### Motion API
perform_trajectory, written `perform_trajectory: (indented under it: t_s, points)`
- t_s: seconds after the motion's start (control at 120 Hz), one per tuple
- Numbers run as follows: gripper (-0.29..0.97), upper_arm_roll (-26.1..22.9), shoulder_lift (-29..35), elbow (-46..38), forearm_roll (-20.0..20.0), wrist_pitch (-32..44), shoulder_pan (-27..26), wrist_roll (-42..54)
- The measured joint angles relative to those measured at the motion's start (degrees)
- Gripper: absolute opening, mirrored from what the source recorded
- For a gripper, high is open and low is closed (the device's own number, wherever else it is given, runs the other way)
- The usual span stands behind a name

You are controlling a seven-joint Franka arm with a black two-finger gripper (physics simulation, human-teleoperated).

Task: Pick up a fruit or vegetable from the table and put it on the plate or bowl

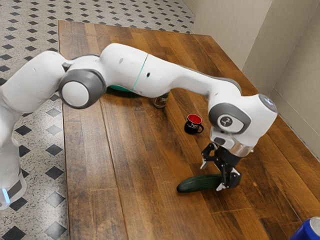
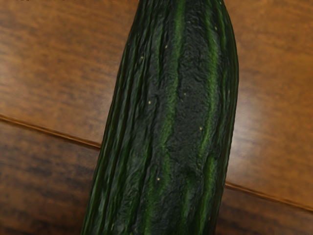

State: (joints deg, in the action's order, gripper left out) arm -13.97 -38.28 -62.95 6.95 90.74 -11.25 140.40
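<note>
A dark green cucumber [image 1: 197,183] lies flat on the wooden table [image 1: 125,165] toward the near right. My gripper [image 1: 213,175] is lowered over its right end, open, with one finger behind the cucumber and the other in front of it. The far fingertip still stands off from the skin. In the wrist view the cucumber [image 2: 171,127] runs lengthwise just under my hand. A teal plate [image 1: 120,90] sits near the table's back, mostly hidden behind my arm.
A small black mug with a red inside [image 1: 193,123] stands between the plate and the cucumber. A metal can [image 1: 160,102] peeks out under my arm. A blue can [image 1: 311,230] is at the near right corner. A wall runs along the right side.
</note>
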Motion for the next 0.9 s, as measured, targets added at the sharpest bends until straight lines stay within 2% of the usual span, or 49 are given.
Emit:
perform_trajectory:
  t_s: [0.3, 0.45, 0.608, 0.65, 0.817, 0.9]
  points:
    - [0.65, 0.0, -1.1, 0.0, -0.1, 0.5, -0.1, 2.7]
    - [0.54, 0.0, -1.7, 0.1, -0.3, 0.9, 0.1, 3.3]
    - [0.30, 1.0, -1.7, 0.0, -0.9, 2.5, 0.1, 2.5]
    - [0.27, 1.2, -1.7, 0.0, -1.4, 3.1, 0.4, 2.1]
    - [0.42, 1.3, -2.2, 0.1, -3.8, 4.6, 1.8, 0.7]
    - [0.36, 1.3, -2.2, 0.1, -4.5, 5.2, 2.2, 0.0]
